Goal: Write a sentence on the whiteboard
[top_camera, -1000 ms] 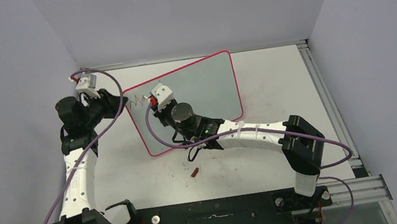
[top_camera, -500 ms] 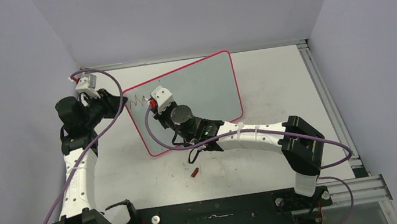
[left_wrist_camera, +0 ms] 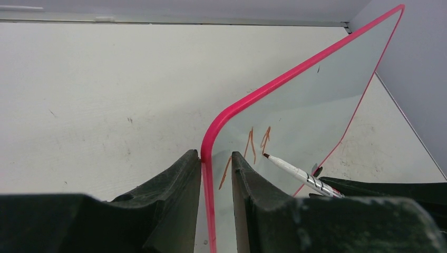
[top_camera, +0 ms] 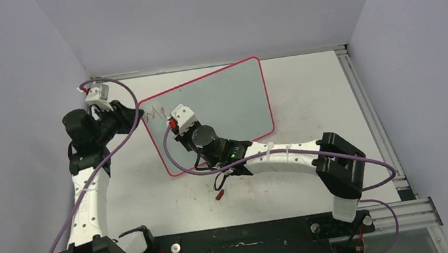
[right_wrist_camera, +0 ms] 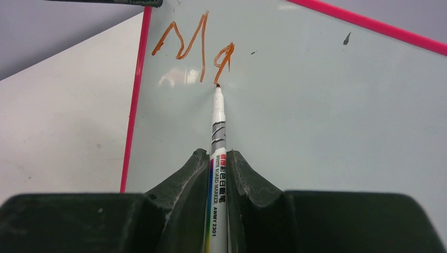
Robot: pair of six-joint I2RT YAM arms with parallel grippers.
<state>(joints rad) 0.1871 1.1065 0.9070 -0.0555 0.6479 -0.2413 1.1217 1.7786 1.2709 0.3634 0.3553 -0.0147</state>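
The whiteboard [top_camera: 224, 100] stands tilted on the table, pale grey with a pink-red rim. My left gripper [top_camera: 134, 116] is shut on its left edge; in the left wrist view the rim [left_wrist_camera: 206, 158] runs between the two fingers of that gripper [left_wrist_camera: 216, 158]. My right gripper [right_wrist_camera: 217, 155] is shut on a white whiteboard marker [right_wrist_camera: 217, 132]. The marker's tip touches the board just below the sentence [right_wrist_camera: 182, 42], which reads as an "M" and a small looped letter in red-brown strokes. The sentence [top_camera: 155, 114] sits near the board's upper left corner.
A small red marker cap [top_camera: 220, 194] lies on the table in front of the board, under the right arm's forearm. Grey walls close in the table on the left, back and right. A metal rail [top_camera: 372, 119] runs along the right side.
The right wrist has slid a little down the board with the marker, lengthening the second letter's tail. The left gripper has stayed on the board's edge.
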